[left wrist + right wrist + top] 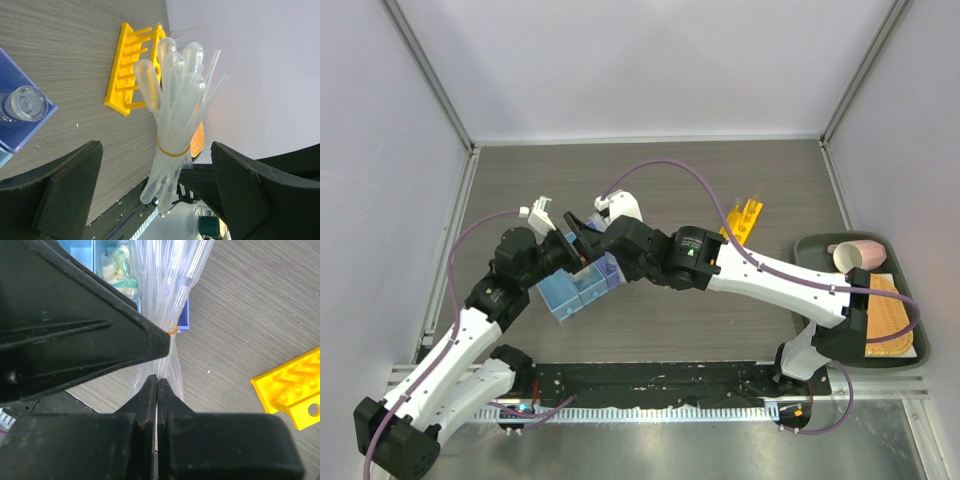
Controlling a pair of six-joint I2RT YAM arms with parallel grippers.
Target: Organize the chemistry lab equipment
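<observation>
One dropper bundle (172, 125) partly hides the yellow rack (125, 75).

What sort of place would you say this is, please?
Probably a walled robot test cell staged as a chemistry bench: white panel walls, a banded dropper bundle and a yellow rack.

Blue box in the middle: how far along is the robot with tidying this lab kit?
Partly done. A packet and a small clear beaker already sit in compartments of the blue box. In hand: the right gripper is shut on a banded bundle of droppers, with the left gripper open around it. Left: placing that bundle, and the yellow rack lying loose on the table.
</observation>
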